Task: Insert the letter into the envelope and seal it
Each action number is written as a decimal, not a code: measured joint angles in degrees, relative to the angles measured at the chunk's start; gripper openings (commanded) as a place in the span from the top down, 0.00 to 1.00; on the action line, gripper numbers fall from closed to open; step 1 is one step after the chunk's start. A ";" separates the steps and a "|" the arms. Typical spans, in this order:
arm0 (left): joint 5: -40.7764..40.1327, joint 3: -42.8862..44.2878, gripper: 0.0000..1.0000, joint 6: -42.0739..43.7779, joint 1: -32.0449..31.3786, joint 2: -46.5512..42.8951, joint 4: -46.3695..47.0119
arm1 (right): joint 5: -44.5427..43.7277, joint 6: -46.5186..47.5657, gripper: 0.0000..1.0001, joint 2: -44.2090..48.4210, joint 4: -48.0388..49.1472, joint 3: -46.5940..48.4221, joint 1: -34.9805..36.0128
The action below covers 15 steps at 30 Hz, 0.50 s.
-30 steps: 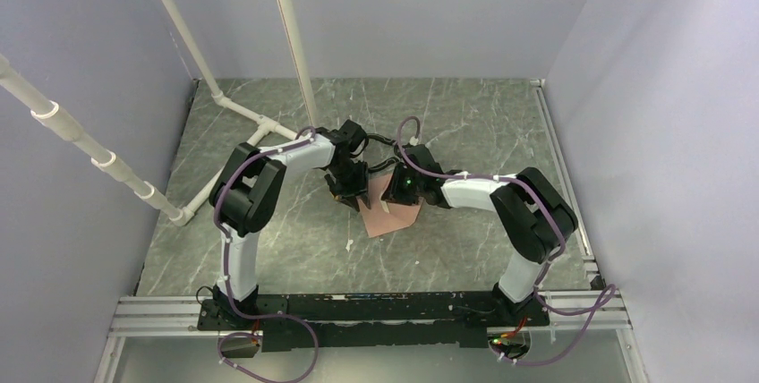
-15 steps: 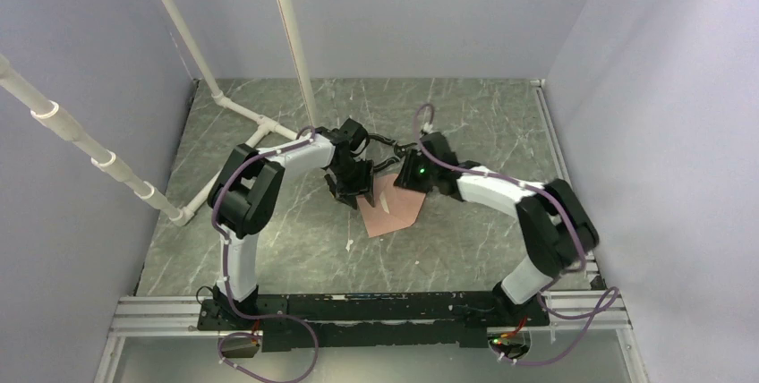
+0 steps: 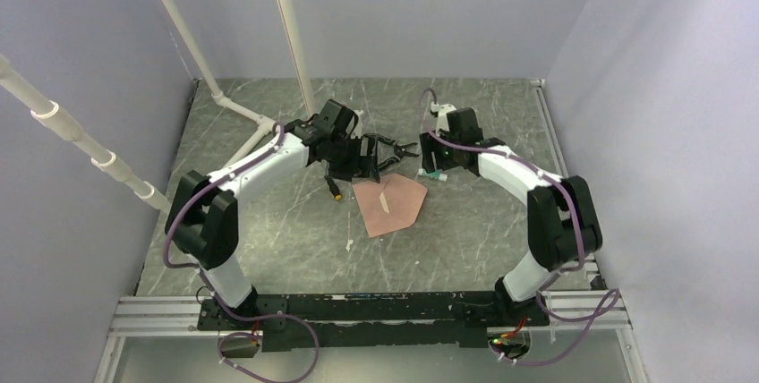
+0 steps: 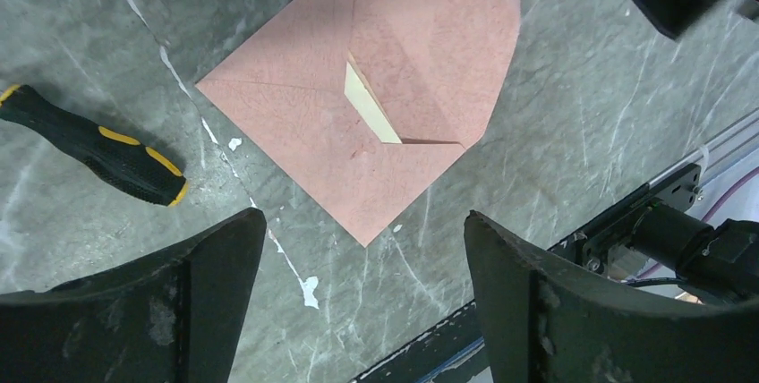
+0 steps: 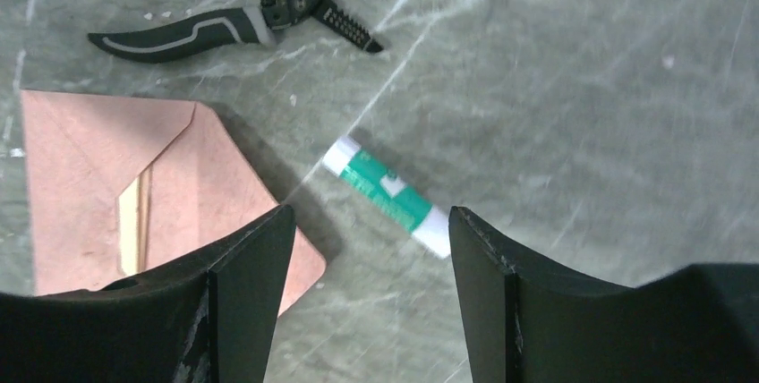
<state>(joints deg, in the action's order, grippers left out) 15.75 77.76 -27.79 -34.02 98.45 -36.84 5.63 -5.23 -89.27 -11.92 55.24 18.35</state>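
The pinkish-brown envelope lies flat on the marble table, its pointed flap folded over the body. A thin pale strip shows in the gap along the flap's edge. The letter is hidden; no separate sheet shows. My left gripper hovers open above the envelope's far left corner, holding nothing. My right gripper is open too, above the glue stick just right of the envelope, with nothing between its fingers. From above, the left gripper and right gripper flank the envelope's far edge.
A black and yellow screwdriver lies left of the envelope. Black pliers lie behind it, and a green and white glue stick lies to its right. White pipes cross the back left. Purple walls close in the table.
Both grippers have opened and lifted off the envelope. The left arm has swung back, the right arm back and right. The envelope now lies uncovered.
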 measured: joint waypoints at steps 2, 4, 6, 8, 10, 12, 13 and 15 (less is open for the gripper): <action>-0.74 -0.44 0.11 0.20 -0.02 -1.51 0.92 | 1.20 4.35 0.35 -4.33 -2.43 4.63 0.00; -1.64 -0.70 0.10 0.39 -0.04 -2.45 1.66 | 1.31 7.30 0.35 -6.97 -3.45 6.95 0.00; -2.45 -0.76 0.10 0.61 -0.04 -3.02 2.45 | 1.36 9.49 0.36 -7.85 -4.33 7.06 -0.11; -3.41 -1.33 0.11 0.72 -0.04 -3.67 3.61 | 2.29 11.69 0.39 -8.11 -5.35 6.84 -0.52; -4.02 -2.12 0.12 0.74 -0.04 -4.42 4.61 | 3.50 13.99 0.41 -8.83 -5.92 6.84 -1.01; -4.07 -2.38 0.12 0.74 -0.02 -4.81 5.20 | 4.35 15.98 0.43 -10.23 -6.62 6.86 -1.22; -4.04 -2.43 0.12 0.74 -0.02 -4.87 5.68 | 4.66 16.70 0.45 -10.99 -7.08 6.86 -1.31; -4.07 -2.43 0.13 0.66 0.15 -4.90 6.71 | 4.94 17.75 0.49 -12.55 -7.69 6.56 -1.33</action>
<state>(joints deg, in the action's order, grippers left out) 11.68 75.33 -27.14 -33.87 93.56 -30.13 10.57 12.51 -101.82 -19.62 61.80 17.02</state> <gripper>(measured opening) 0.880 0.557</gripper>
